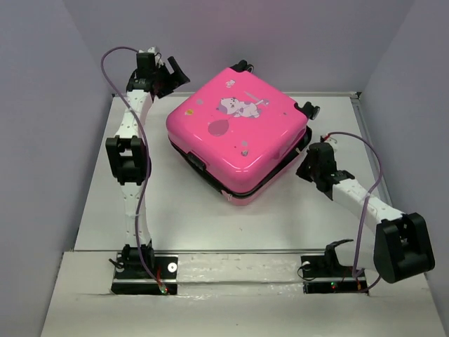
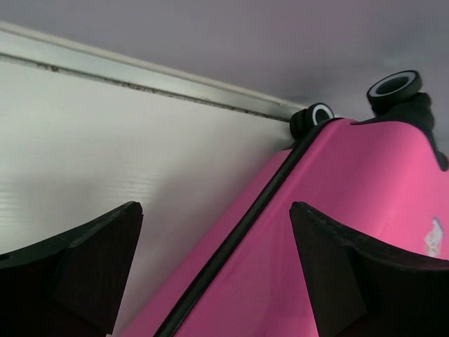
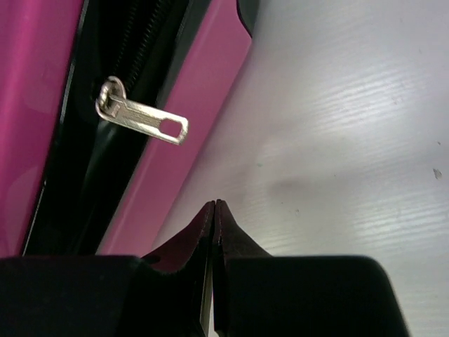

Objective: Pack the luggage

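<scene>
Right gripper (image 3: pixel 214 206) shut on air
Zipper pull (image 3: pixel 144 121) lies just up-left of its tips on the luggage (image 1: pixel 235 130) seam, untouched; left gripper (image 2: pixel 214 210) gapes open at the far corner.

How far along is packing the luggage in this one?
Done: luggage lid down. In hand: right end effector, shut on nothing, sits just short of the zipper pull; left end effector hangs open by the far corner. Left: grab the pull, apparently finish zipping.
</scene>
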Motion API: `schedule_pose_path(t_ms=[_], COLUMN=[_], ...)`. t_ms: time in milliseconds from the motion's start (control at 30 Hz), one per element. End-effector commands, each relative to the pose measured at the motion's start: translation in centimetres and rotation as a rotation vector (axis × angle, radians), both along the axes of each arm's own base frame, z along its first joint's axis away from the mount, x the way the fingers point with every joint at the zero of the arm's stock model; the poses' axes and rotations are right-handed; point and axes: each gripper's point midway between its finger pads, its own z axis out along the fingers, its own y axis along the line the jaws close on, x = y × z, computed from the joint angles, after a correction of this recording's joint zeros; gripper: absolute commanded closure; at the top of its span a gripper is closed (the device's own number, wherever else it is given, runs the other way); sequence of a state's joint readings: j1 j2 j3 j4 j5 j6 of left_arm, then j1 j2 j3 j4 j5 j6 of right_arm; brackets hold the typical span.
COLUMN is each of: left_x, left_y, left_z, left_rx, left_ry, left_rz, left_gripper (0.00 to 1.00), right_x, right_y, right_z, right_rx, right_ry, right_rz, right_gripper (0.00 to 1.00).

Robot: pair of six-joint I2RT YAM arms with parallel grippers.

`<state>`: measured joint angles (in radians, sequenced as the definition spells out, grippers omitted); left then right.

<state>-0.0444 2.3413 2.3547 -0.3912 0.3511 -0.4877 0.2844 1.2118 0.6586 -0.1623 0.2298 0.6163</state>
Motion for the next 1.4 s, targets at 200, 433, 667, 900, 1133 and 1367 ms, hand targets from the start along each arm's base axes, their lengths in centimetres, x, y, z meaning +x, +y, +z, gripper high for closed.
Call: schedule_pose_path(t_ms=[200, 433, 667, 900, 1133, 1367], left_x=[-1.7, -6.4, -16.0, -23.4, -21.3, -15.9], left_y=[-5.1, -9.7, -9.8, -10.7, -4.7, -3.0], left_z=[-8.2, -6.6, -5.1, -5.1, 2.6, 8.2], left_rx=[-0.074, -0.201, -0.237, -0.216, -0.188, -0.209], left_ry=[0.150, 0.067, -0.008, -0.061, -0.224, -0.285], left_rz=[-0.163, -0.223, -0.141, -0.132, 0.047, 0.012], left_gripper=[0.01, 0.01, 0.01, 0.01, 0.01, 0.01], right_x=[6.2, 9.6, 11.5, 11.7, 12.4, 12.1], right_y=[2.9, 6.4, 11.5, 13.9, 12.4, 11.7], right_z=[3.9, 5.9, 8.4, 7.9, 6.6, 6.2], right_rx=[0.100, 0.163, 0.275, 0.361, 0.283, 0.237], right_ry=[-0.123, -0.178, -0.216, -0.114, -0.053, -0.059], right_rz=[0.144, 0.328, 0.610, 0.755, 0.673, 0.708], right_gripper=[0.93, 0.92, 0.90, 0.68, 0.26, 0.09])
